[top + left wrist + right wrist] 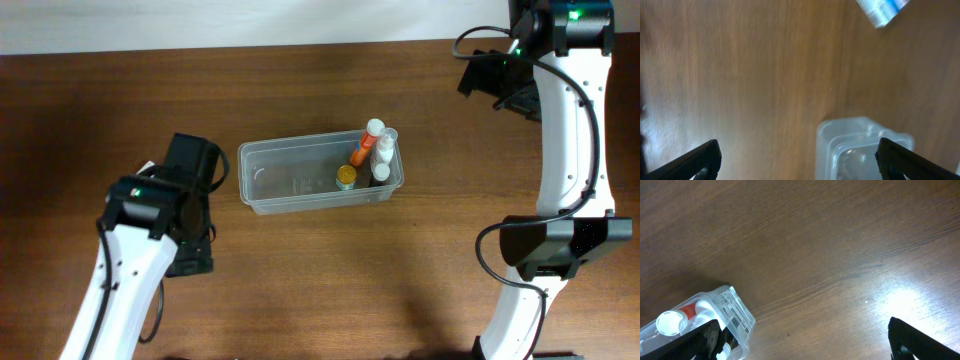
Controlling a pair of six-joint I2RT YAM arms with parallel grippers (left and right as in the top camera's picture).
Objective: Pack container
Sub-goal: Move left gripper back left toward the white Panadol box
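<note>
The left robot arm moves while the right one pauses over a wooden table [320,290] mid-way through packing: the clear container [290,182] sits at the table's centre, its right end already crowded with small bottles, among them a white-capped one [375,127] and an orange one [360,153], while its left half lies bare. The left gripper [797,149] hangs just beside the tub's left end, jaws spread wide and empty; the right gripper [800,332], equally wide and empty, waits well apart at the far right. The next move likely calls for fetching a remaining item, perhaps the blurred white-and-blue object [882,11] seen from the left wrist, and lowering it into the free space clear of the rim and the upright bottles
</note>
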